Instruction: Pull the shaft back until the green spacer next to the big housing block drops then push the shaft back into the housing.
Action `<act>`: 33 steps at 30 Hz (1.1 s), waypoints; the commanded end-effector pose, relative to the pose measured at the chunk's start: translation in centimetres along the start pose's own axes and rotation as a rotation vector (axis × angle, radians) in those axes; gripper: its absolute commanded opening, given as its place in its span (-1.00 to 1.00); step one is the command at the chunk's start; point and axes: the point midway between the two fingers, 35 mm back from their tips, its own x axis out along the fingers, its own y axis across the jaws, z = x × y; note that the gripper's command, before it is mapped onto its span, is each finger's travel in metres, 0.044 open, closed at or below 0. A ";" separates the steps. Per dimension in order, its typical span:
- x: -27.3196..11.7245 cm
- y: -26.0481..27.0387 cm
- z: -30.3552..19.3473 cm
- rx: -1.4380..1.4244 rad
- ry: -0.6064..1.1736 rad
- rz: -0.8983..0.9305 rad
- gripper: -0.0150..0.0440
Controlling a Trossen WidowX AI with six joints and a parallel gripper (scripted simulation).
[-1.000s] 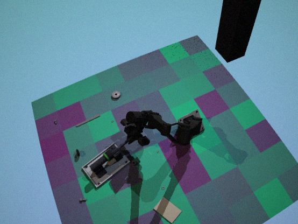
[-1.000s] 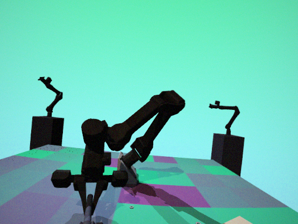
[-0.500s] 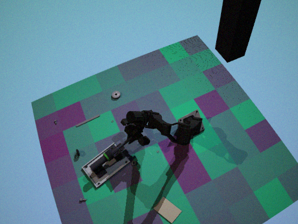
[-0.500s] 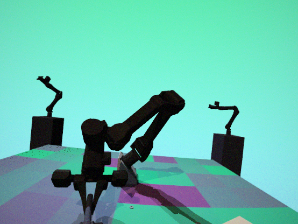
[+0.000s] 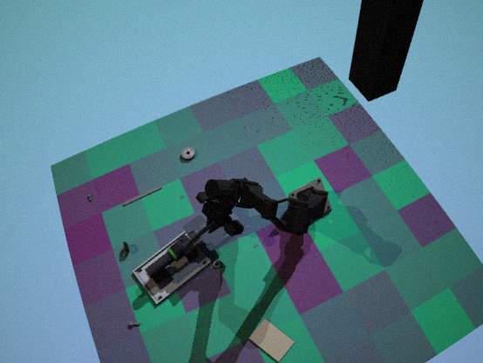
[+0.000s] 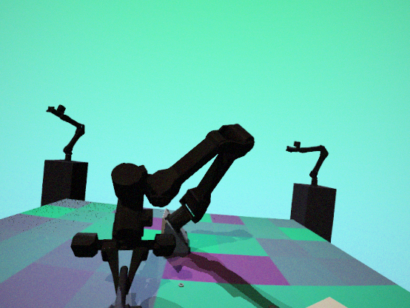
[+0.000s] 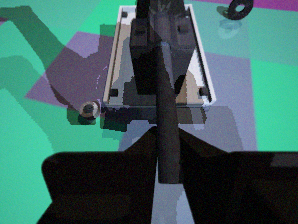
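Note:
The dark shaft [image 7: 168,115] runs from the dark block [image 7: 145,50] on the pale base plate [image 5: 144,288] [image 7: 201,50] towards the arm. My gripper [image 5: 194,239] [image 6: 123,292] [image 7: 163,131] is shut on the shaft near its free end, which sticks out between the fingers in the wrist view. The green spacer [image 5: 172,253] shows as a bright band between dark parts above the plate in the top view. The wrist view does not show it. The other spacers and the shaft's far end are too dark or hidden to tell apart.
A small ring [image 5: 217,264] [image 7: 90,109] lies beside the plate's near corner. A dark ring [image 5: 126,249] [image 7: 240,8] is beyond the plate. A pale disc [image 5: 187,153], a thin bar [image 5: 142,196] and a tan slab [image 5: 271,340] are on the table.

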 end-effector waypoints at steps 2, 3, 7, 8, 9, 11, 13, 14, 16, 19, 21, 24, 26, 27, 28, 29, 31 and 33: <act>-0.1 0.1 -0.2 0.002 -0.001 0.003 -0.49; -0.1 0.1 -0.2 0.002 -0.001 0.003 -0.49; -0.2 0.1 -0.2 0.002 0.000 0.003 -0.49; -0.2 0.1 -0.2 0.002 0.000 0.003 -0.49; -0.2 0.1 -0.2 0.002 0.000 0.003 -0.49; -0.2 0.1 -0.2 0.002 0.000 0.003 -0.49; -0.2 0.1 -0.2 0.002 0.000 0.003 -0.49; -0.2 0.1 -0.3 0.002 0.000 0.003 -0.49; -0.3 0.1 -0.3 0.002 0.000 0.003 -0.49; -0.3 0.1 -0.3 0.002 0.000 0.003 -0.49; -0.3 0.1 -0.3 0.002 0.000 0.003 -0.49; -0.3 0.1 -0.3 0.002 0.000 0.003 -0.49; -0.3 0.1 -0.4 0.002 0.000 0.003 -0.49; -0.3 0.1 -0.4 0.002 0.000 0.003 -0.49; -0.4 0.1 -0.4 0.002 0.000 0.003 -0.49; -0.4 0.1 -0.4 0.002 0.000 0.003 -0.49; -0.4 0.1 -0.4 0.002 0.000 0.003 -0.49; -0.4 0.1 -0.4 0.002 0.000 0.003 -0.49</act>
